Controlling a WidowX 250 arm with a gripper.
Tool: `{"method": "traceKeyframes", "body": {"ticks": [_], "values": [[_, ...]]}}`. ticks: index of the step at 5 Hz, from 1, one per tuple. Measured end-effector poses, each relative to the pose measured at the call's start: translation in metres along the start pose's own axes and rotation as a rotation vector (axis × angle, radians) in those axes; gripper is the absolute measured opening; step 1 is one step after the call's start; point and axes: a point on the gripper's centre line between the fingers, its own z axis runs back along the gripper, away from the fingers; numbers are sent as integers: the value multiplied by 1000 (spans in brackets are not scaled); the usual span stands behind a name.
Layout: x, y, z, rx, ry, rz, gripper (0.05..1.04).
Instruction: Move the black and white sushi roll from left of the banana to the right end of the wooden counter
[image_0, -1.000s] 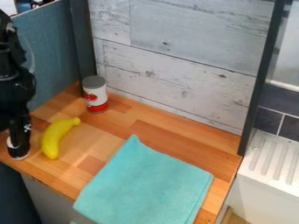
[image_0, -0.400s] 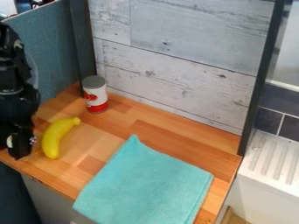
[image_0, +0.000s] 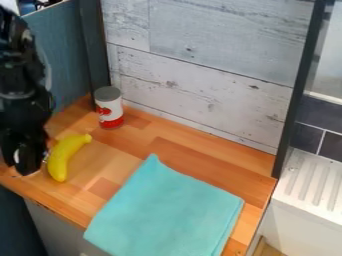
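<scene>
Wooden blocks are patterning the counter (image_0: 127, 152), where a soft, folded turquoise cloth (image_0: 167, 210) is lying at the near side. Left, the black gripper (image_0: 21, 167) is hanging just beside the banana (image_0: 61, 159); whether it is pinching anything, one cannot tell. At the back, a smooth cylindrical can (image_0: 109, 111) is standing upright. Curved and slick-looking, the banana is resting left of the cloth, risking a roll if bumped sideways.

Operating remotely, I bring the black, hard-bodied two-finger gripper (image_0: 25, 170) and its black jointed arm (image_0: 21, 80) closer to the curved, smooth yellow banana (image_0: 61, 159), narrowing the gap beside its outer curve.
</scene>
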Motion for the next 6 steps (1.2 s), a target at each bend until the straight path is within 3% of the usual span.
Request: {"method": "traceKeyframes", "body": {"ticks": [1,2,3,4,5,6], "values": [[-14,-40,44,29,-23,9,535],[13,-88,81,62,-115,-84,535],[53,-135,95,11,-255,-244,535],[101,-180,76,-36,-270,-401,535],[151,-212,57,-29,-275,-497,534],[181,-226,38,-19,-234,-542,535]]}}
